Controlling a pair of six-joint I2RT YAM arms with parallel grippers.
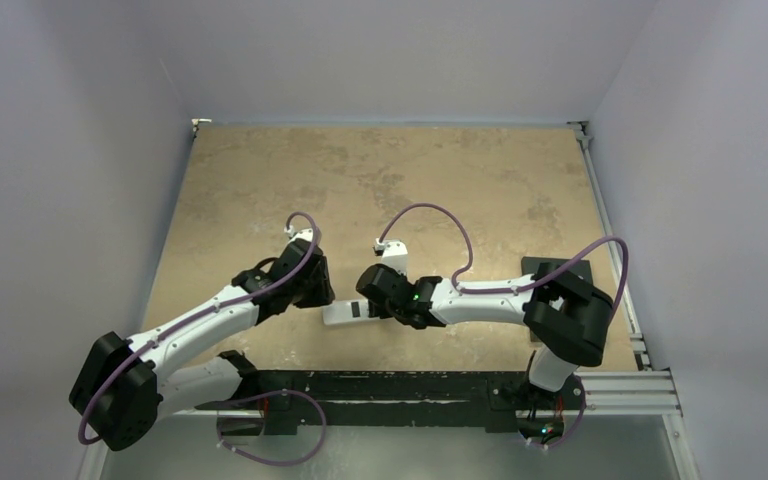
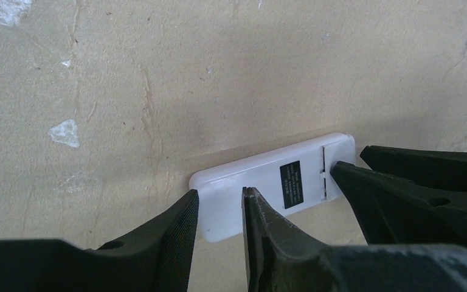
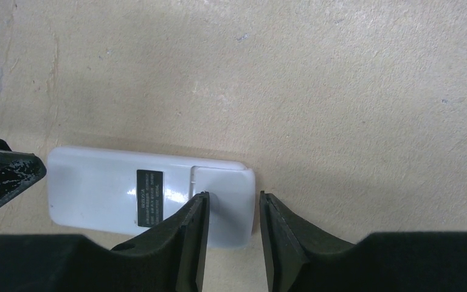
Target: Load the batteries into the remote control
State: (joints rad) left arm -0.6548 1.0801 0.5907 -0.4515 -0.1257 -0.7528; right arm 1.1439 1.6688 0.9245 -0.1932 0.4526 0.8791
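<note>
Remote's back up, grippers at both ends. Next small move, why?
Probably slide the battery cover off with the right gripper. The remote control lies back up, cover shut, no batteries visible. One right finger is on the cover, the other past the remote's end; the left gripper sits at the opposite end.

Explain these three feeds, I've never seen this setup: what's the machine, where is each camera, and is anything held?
These are two robot arms bolted at the near edge of a tan table. The wide picture comes from a camera above and behind them: left arm on the left, right arm on the right. The other two come from cameras on the wrists, looking past each gripper's black fingers. On the table lies a white remote control, back up, its battery cover on. The left gripper straddles the plain end; whether it squeezes, I cannot tell. The right gripper stands open around the cover end. No batteries show.
</note>
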